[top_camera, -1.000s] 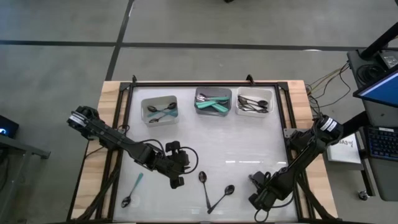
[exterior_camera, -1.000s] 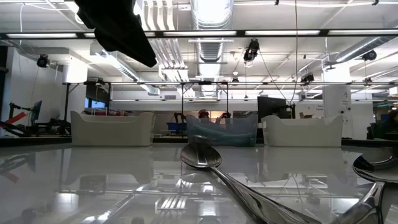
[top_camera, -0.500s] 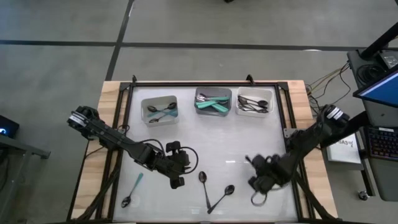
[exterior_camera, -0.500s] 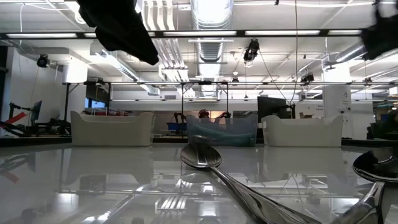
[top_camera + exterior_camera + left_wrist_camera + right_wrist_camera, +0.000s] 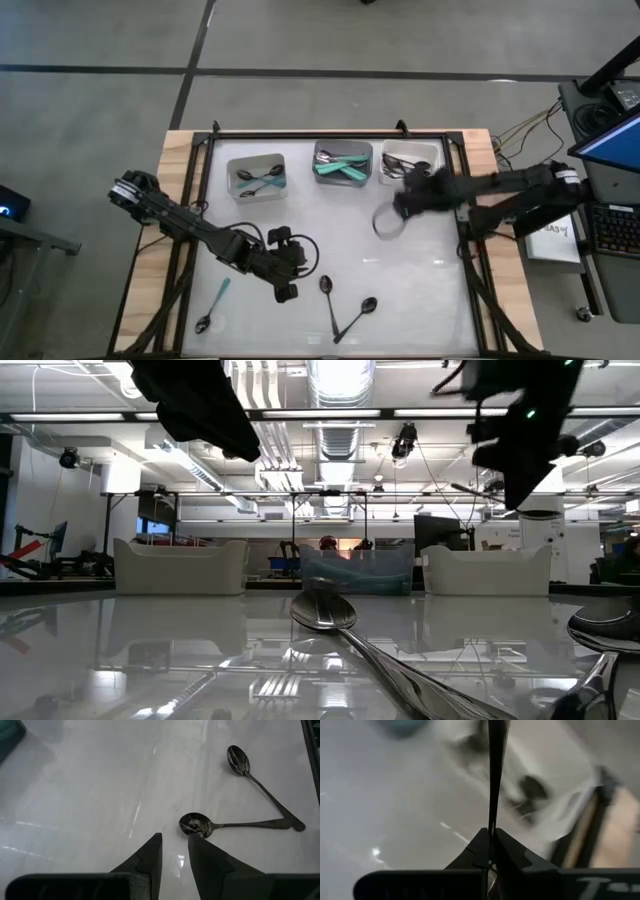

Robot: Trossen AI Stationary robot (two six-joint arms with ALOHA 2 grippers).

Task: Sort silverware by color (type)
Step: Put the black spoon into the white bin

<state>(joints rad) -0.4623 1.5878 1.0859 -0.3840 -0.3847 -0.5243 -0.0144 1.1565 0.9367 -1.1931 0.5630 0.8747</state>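
Note:
Two dark spoons (image 5: 345, 308) lie flat on the white table near its near edge, their handle ends meeting; the left wrist view shows one bowl (image 5: 195, 825) just ahead of my left gripper (image 5: 175, 842), which is open by a narrow gap and touches nothing. A teal-handled spoon (image 5: 214, 303) lies at the near left. My right gripper (image 5: 405, 195) is blurred above the table beside the right bin (image 5: 408, 165) and shut on a thin dark spoon (image 5: 492, 770). It shows high in the low view (image 5: 520, 420). My right gripper pinches the dark spoon (image 5: 491, 827) between its two fingers. The spoon shows edge-on as a thin line running out past the fingertips, lifted clear of the table. Which part of the spoon the fingers are on cannot be told.
Three small bins stand in a row at the far edge: the left one (image 5: 257, 176) with teal and dark spoons, the middle one (image 5: 343, 163) with teal spoons, the right one with dark spoons. A black frame (image 5: 463, 200) borders the table. The middle of the table is bare.
My right gripper has risen from the table's near right part and swung fast toward the far edge, up to the right bin, with the spoon in its shut fingers. The left arm and the spoons on the table have stayed put.

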